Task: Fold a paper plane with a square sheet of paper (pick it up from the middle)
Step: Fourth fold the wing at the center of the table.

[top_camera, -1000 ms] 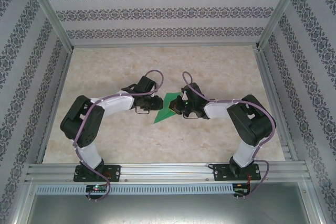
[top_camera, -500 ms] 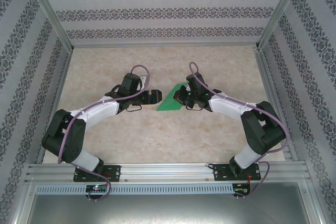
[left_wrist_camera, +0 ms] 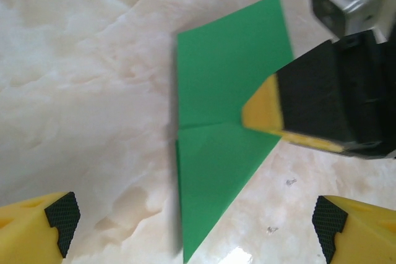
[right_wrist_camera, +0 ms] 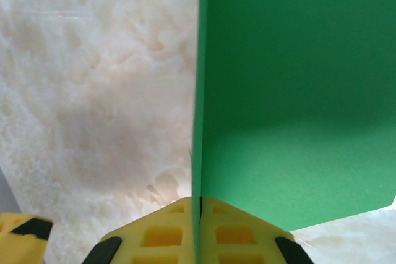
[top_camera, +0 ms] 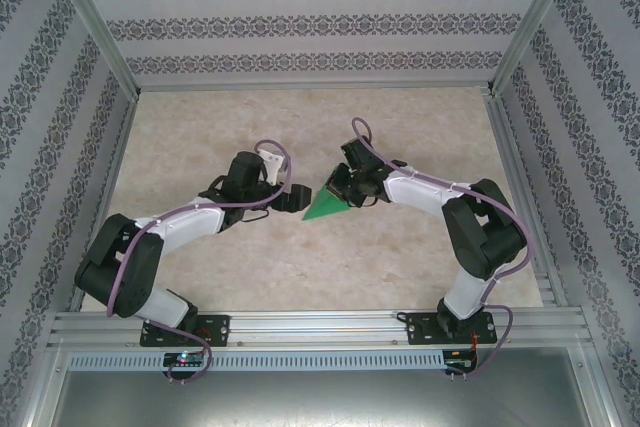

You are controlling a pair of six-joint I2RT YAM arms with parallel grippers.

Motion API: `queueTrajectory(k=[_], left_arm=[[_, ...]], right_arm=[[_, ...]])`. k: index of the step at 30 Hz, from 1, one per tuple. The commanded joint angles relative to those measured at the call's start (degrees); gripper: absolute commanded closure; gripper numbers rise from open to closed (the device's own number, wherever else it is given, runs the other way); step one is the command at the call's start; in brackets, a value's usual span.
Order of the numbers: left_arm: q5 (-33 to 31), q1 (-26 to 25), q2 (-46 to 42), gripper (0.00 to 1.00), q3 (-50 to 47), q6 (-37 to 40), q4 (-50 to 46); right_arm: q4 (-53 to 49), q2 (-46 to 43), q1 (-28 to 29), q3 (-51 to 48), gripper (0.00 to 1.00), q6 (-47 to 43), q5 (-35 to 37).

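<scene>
The bright green sheet of paper (top_camera: 322,209) is folded into a pointed, dart-like shape with a crease and sits mid-table. My right gripper (top_camera: 338,190) is shut on its upper right edge; the right wrist view shows the paper (right_wrist_camera: 297,91) pinched edge-on between the yellow fingertips (right_wrist_camera: 161,236). My left gripper (top_camera: 293,197) stands just left of the paper, open wide. In the left wrist view its pads (left_wrist_camera: 62,214) flank the paper's point (left_wrist_camera: 210,171) without touching it, and the right gripper (left_wrist_camera: 263,112) grips the paper's crease from the right.
The marble-patterned table top (top_camera: 250,267) is ringed by wallpapered walls (top_camera: 300,27) on aluminium posts. An aluminium rail (top_camera: 320,327) carrying both arm bases runs along the near edge.
The left gripper has opened wide and let go of the paper, and its hand has risen higher. The right gripper kept its hold and shifted the paper slightly farther back.
</scene>
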Motion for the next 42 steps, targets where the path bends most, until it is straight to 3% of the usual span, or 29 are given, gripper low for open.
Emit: queueTrajectory(k=[1, 8, 14, 17, 24, 31, 42], left_arm=[[0.95, -1.78, 2.26, 0.03, -1.25, 5.57, 7.8], [-3.7, -4.64, 7.83, 0.06, 1.6, 10.43, 6.22], [-2.24, -5.94, 9.65, 0.1, -0.29, 13.84, 12.01], [-2.4, -5.93, 11.72, 0.22, 1.95, 14.24, 9.59], [6.21, -5.99, 15.85, 0.24, -0.1, 14.92, 19.34], [7.19, -6.28, 17.83, 0.26, -0.72, 18.43, 20.55], [7.19, -6.65, 20.38, 0.52, -0.55, 21.08, 22.97]], right_arm=[[-2.29, 0.8, 0.26, 1.11, 0.99, 4.43, 1.73], [-2.04, 0.75, -0.11, -1.17, 1.0, 12.11, 1.06], [-5.72, 1.72, -0.62, 0.49, 1.0, 14.2, 0.47], [-6.54, 2.79, -1.35, 1.16, 1.0, 14.32, -1.38], [-10.12, 3.81, -2.6, 4.14, 1.0, 12.31, -4.58], [-11.37, 3.98, -2.58, 5.42, 0.99, 11.9, -5.73], [-13.75, 4.52, -2.62, 7.14, 0.98, 11.09, -6.03]])
